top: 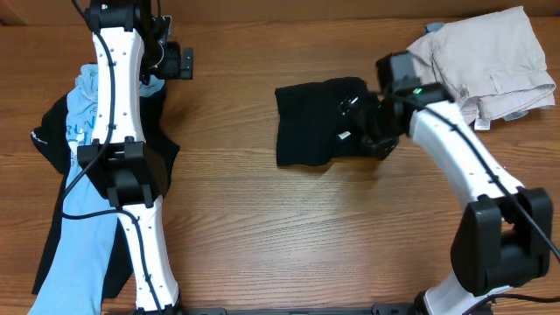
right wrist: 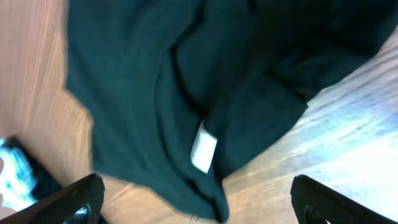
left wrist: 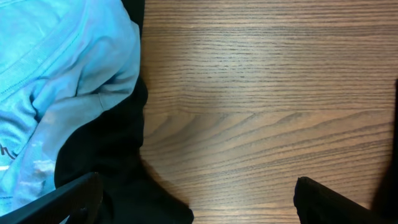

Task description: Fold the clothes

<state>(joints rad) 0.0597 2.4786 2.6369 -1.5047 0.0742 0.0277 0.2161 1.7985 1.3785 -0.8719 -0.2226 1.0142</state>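
Right hand [right wrist: 194, 190]: fingers spread wide, pinching nothing, poised directly above the black shirt [right wrist: 155, 93]. The shirt's small white label [right wrist: 203, 146] lies just under the gap between the fingers. Creased folds of dark cloth run away from the hand on its far side. Seen from above, the shirt forms a compact, roughly squared bundle on the counter [top: 262, 227], with most of it reaching out beyond the fingertips. A beige garment [top: 490, 61] lies behind the hand, beside its arm and apart from the shirt.

Left hand [top: 172, 61]: also spread and empty, over bare wood. The light blue tee [left wrist: 56, 74] lies just beside one finger, spread over a dark garment [left wrist: 118, 143].

Handling, as judged: the shirt appears light, limp and unable to hold a shape. It should sag from any single pinch, and its layers may slide apart on the smooth wood. A doubled edge or corner near the hand looks the soundest hold, taken through every layer rather than at the label or mid-panel.
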